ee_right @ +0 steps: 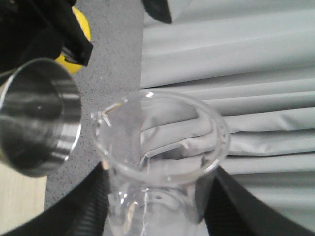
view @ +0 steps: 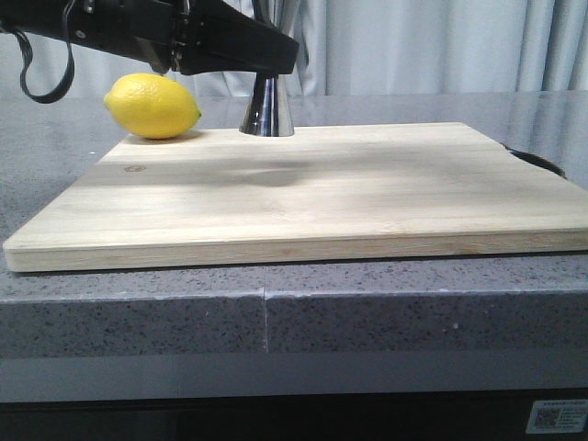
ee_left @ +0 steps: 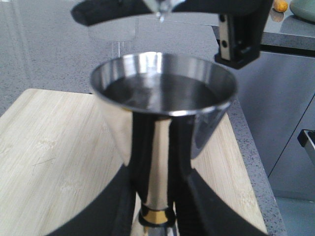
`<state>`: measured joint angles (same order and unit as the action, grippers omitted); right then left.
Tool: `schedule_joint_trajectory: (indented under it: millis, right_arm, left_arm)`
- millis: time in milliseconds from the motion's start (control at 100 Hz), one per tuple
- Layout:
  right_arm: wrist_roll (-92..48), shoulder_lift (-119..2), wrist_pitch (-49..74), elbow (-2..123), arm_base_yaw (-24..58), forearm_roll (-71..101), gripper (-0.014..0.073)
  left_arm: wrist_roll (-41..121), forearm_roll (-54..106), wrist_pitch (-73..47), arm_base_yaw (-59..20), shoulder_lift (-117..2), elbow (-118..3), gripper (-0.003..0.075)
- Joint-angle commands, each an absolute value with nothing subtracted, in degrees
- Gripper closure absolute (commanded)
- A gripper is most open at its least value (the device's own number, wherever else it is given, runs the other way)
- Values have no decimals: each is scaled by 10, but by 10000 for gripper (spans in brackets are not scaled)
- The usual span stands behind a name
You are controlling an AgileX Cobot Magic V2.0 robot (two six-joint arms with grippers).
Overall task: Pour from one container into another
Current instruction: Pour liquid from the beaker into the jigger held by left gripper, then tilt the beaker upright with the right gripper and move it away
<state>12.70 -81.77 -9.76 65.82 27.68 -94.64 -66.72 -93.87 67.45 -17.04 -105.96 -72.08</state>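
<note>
The steel jigger (ee_left: 162, 98) is held upright above the wooden board (view: 303, 193), and dark liquid shows in its upper cup. My left gripper (ee_left: 157, 199) is shut on its narrow stem just above the gold band. In the front view only the jigger's base (view: 267, 110) shows below the black left arm (view: 230, 46). My right gripper (ee_right: 160, 201) is shut on the clear glass beaker (ee_right: 160, 147). The beaker is tipped, with its lip (ee_left: 160, 7) over the jigger's mouth and a drop hanging from it. The beaker is out of the front view.
A yellow lemon (view: 152, 106) lies on the board's back left corner, close to the jigger. The board rests on a grey speckled counter (view: 276, 312). Grey curtains (ee_right: 236, 73) hang behind, and a steel cabinet (ee_left: 285, 123) stands past the counter's end.
</note>
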Motion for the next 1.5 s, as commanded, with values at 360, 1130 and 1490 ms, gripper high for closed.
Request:
schedule_joint_trajectory:
  millis: [360, 1130, 1490]
  right_arm:
    - [293, -800, -109, 681, 275, -922, 317]
    - [704, -770, -285, 681, 66, -887, 344]
    - [710, -770, -430, 641, -35, -910, 431]
  left_arm:
    - [-669, -900, 779, -175, -1027, -737, 608]
    - [-669, -900, 779, -174, -1027, -737, 608]
    - [-669, -900, 779, -174, -1027, -737, 608]
